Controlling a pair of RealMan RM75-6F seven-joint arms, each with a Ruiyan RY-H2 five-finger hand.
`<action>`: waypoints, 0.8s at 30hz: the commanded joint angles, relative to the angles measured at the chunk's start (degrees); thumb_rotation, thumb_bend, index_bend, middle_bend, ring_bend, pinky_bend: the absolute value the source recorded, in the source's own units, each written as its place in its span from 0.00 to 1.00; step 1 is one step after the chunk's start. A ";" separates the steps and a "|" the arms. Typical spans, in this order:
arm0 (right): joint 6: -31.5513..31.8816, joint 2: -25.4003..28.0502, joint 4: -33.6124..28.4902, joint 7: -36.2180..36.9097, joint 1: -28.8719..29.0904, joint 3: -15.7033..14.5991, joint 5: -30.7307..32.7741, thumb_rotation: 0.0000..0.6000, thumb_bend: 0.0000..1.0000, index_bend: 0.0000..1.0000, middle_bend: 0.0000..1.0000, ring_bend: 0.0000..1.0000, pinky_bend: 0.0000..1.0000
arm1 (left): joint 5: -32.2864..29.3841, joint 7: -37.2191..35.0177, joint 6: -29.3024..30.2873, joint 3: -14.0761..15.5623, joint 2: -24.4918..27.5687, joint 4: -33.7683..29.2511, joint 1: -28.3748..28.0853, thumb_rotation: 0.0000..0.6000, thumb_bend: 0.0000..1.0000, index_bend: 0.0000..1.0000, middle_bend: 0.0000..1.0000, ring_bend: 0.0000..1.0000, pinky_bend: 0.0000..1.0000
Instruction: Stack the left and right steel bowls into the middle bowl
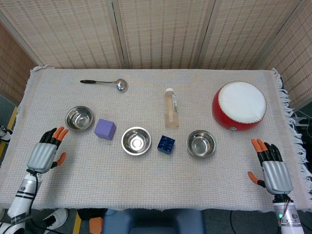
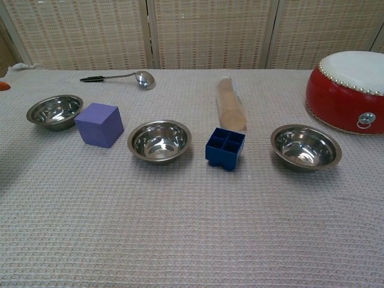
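Left hand (image 1: 45, 152) and right hand (image 1: 274, 169) hover empty, fingers spread.

At the lower left of the head view, the left hand (image 1: 43, 155) had a silver-grey, ribbed back plate, black fingers and bright orange fingertips (image 1: 59, 131), with an orange-tipped thumb at its side. Below it ran a slim white forearm with dark joint bands. At the lower right, the right hand (image 1: 273, 169) was built alike: grey ribbed back, black fingers, orange tips, orange thumb tip. Its white wrist carried a small green light. At the left edge of the chest view only an orange tip showed.
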 commanded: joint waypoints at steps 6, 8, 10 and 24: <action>-0.46 -0.48 0.68 -0.70 0.16 0.73 1.54 1.00 0.13 0.00 0.00 0.00 0.00 | -1.08 -6.84 -9.81 -1.84 -11.89 19.92 -10.06 1.00 0.41 0.11 0.00 0.00 0.11; -0.71 -0.47 0.77 -0.73 0.23 0.84 1.89 1.00 0.13 0.00 0.00 0.00 0.00 | -0.27 -9.61 -10.44 -1.41 -14.08 24.81 -11.53 1.00 0.41 0.14 0.00 0.00 0.11; -0.82 -0.44 0.79 -0.73 0.22 0.93 2.24 1.00 0.13 0.00 0.00 0.00 0.00 | 0.42 -11.76 -10.36 -0.97 -15.89 28.69 -12.42 1.00 0.41 0.16 0.00 0.00 0.11; -0.48 0.23 0.02 -0.05 0.00 0.93 2.20 1.00 0.13 0.00 0.00 0.00 0.00 | 0.69 -18.02 -14.82 1.28 -26.15 49.23 -17.10 1.00 0.41 0.33 0.00 0.00 0.11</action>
